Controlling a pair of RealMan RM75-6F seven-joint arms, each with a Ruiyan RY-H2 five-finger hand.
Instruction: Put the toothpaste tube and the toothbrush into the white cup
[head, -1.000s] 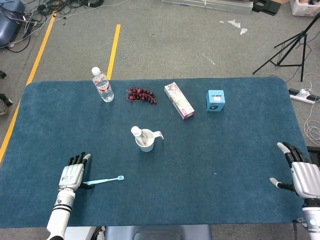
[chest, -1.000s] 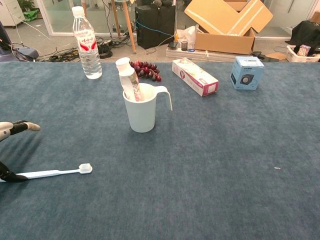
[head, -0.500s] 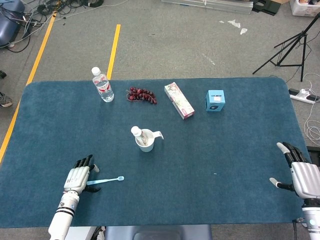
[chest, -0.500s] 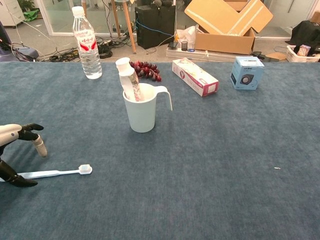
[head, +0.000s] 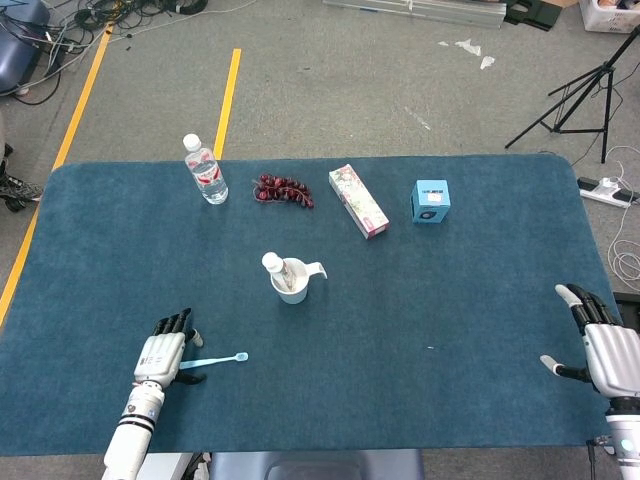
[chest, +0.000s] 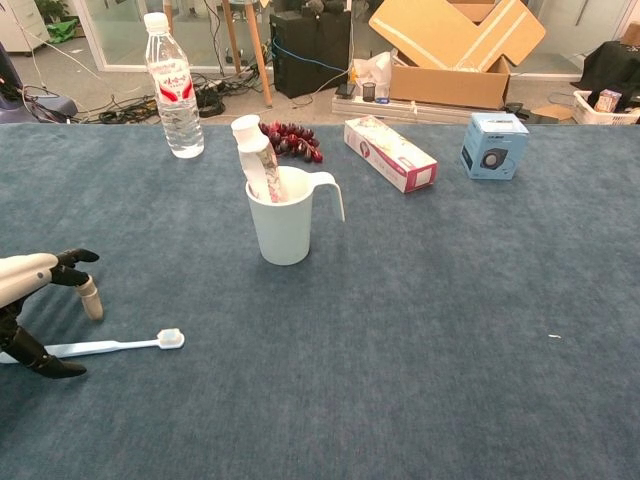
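The white cup (head: 291, 281) (chest: 285, 222) stands mid-table with the toothpaste tube (head: 275, 268) (chest: 256, 162) upright inside it, cap up. A light blue toothbrush (head: 215, 360) (chest: 110, 346) lies flat on the blue table near the front left, head pointing right. My left hand (head: 166, 350) (chest: 35, 310) hovers over the handle end, fingers spread and bent down, thumb on the near side of the handle; nothing is gripped. My right hand (head: 600, 345) is held open above the table's right edge, far from everything.
Along the back stand a water bottle (head: 205, 170) (chest: 172, 86), a bunch of dark grapes (head: 283, 189) (chest: 292, 140), a long pink-and-white box (head: 358, 200) (chest: 390, 152) and a small blue box (head: 430, 201) (chest: 494, 146).
My left hand has shifted right and toward the toothbrush handle, its fingers bending down around it. The toothbrush, cup and right hand have not moved.
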